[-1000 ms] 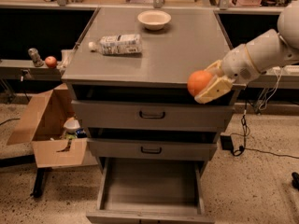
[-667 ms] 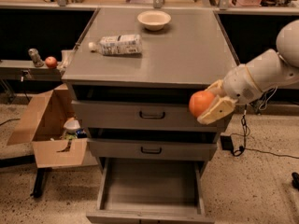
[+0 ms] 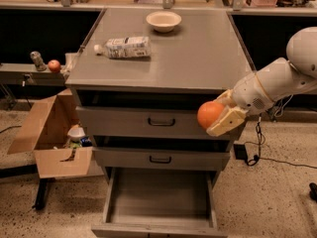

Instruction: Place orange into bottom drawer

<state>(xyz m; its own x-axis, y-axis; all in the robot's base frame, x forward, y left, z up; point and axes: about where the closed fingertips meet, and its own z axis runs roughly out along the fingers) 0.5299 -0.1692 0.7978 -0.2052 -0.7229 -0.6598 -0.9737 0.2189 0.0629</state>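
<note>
The claw (image 3: 221,114) clasps the orange (image 3: 209,114) off the bench's (image 3: 198,58) right front edge. Below, the bottom drawer (image 3: 158,195) stands open.

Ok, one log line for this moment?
gripper: holds orange, in front of top drawer, right end | bottom drawer: open below | orange: not yet placed

We log the orange (image 3: 208,114) as smooth, faintly glossy, clamped by the matt cream plastic gripper (image 3: 221,115) in front of the top drawer (image 3: 129,121). Bottom drawer (image 3: 158,198): matt grey, metal-looking. Bench (image 3: 198,58) top: smooth matt grey. Bowl (image 3: 164,21): glossy white. Box (image 3: 47,133): rough brown cardboard.
</note>
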